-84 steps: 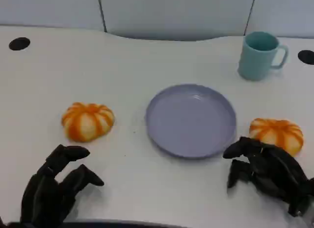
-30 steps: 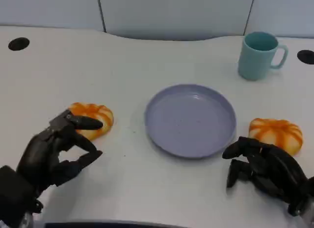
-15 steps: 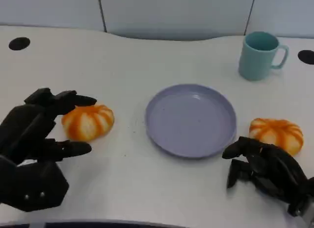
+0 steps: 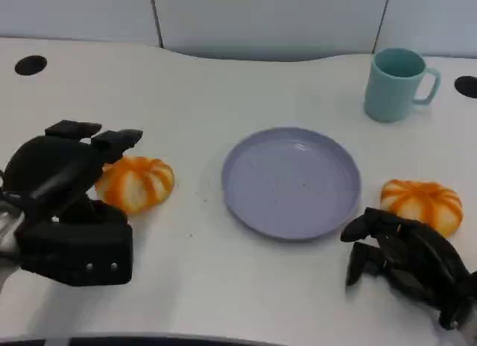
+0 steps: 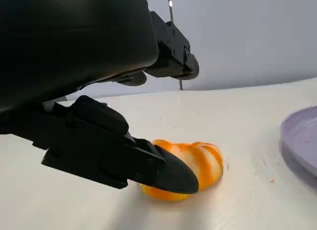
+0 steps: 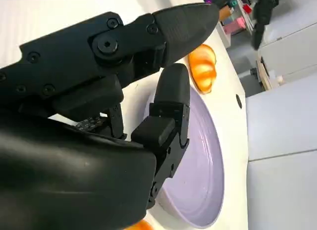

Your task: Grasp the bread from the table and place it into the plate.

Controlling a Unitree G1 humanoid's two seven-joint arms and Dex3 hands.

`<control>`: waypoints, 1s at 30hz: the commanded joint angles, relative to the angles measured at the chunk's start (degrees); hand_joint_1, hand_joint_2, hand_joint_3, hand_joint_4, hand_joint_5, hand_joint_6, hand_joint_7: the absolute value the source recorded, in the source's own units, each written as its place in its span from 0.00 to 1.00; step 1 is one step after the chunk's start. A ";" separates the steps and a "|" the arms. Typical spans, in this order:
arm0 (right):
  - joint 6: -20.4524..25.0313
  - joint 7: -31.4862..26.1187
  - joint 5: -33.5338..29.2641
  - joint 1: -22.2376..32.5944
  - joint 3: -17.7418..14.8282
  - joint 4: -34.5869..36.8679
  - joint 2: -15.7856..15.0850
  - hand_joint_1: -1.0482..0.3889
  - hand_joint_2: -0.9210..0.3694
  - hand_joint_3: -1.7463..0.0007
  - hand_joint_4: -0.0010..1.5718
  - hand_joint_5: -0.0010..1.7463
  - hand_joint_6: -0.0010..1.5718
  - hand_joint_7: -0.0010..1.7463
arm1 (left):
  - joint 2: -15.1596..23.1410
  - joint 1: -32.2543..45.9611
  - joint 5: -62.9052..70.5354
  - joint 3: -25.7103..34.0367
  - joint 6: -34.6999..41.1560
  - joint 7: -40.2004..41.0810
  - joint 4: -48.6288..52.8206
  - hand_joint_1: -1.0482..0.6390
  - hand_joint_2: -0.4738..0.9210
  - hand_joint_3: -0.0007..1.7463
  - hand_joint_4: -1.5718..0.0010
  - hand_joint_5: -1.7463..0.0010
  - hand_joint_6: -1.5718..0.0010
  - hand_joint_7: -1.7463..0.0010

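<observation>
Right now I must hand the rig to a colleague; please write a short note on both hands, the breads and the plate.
Left hand: open, fingers spread beside the left bread, not closed on it.
Right hand: holds nothing, fingers curled, resting on the table just in front of the right bread.
Plate: in the middle between the two breads, nothing on it.
Cup: behind the plate, to the right.
Done: left hand brought to its bread.
Left: grip a bread, lift it, set it in the plate.

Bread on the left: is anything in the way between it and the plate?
No. Bare white table lies between the left bread and the plate. The teal mug stands off to the far side, out of that path.
</observation>
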 commanded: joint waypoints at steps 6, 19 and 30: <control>2.51 -0.91 -0.91 3.16 0.86 -1.29 -0.66 0.37 0.00 0.94 0.39 0.90 0.47 0.61 | -1.00 -9.91 0.47 -7.39 3.51 0.41 13.51 0.09 1.00 0.03 0.96 0.94 0.89 1.00; 2.49 -1.06 -0.88 4.22 1.09 -2.57 -0.65 0.37 0.00 0.93 0.39 0.90 0.46 0.61 | -6.23 -20.31 0.49 -15.28 7.25 0.24 30.05 0.09 0.99 0.01 0.97 0.93 0.93 0.99; 4.97 -1.09 0.31 5.66 1.20 -4.84 -0.44 0.37 0.00 0.94 0.39 0.91 0.46 0.62 | -10.29 -25.39 -0.48 -18.49 9.92 0.05 40.20 0.12 0.97 0.00 0.93 0.91 0.87 0.98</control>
